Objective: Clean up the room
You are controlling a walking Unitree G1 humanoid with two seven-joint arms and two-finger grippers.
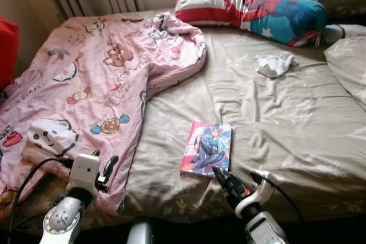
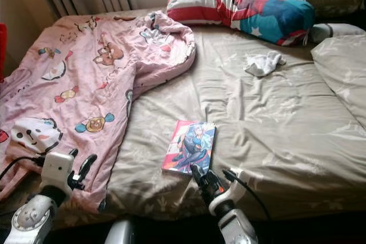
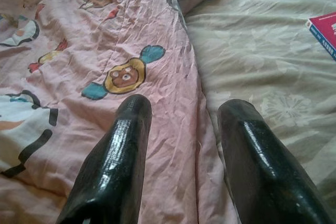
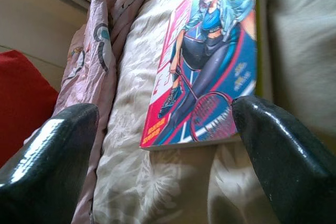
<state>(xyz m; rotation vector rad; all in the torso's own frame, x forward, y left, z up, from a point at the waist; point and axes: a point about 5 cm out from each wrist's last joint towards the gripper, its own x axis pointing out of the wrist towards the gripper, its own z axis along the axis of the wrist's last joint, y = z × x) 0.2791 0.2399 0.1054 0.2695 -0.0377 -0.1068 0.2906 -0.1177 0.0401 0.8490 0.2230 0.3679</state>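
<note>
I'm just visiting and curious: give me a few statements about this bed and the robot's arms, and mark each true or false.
1. The book lies flat on the beige sheet. True.
2. The right end effector is shut on the book. False: its fingers are open, just short of the book's near edge.
3. The pink blanket covers the robot's left side of the bed. True.
4. The left end effector holds the white cloth. False: it is open over the blanket; the cloth lies near the striped pillow.

Book [image 3: 324, 34] cut by edge; cover text unreadable.
</note>
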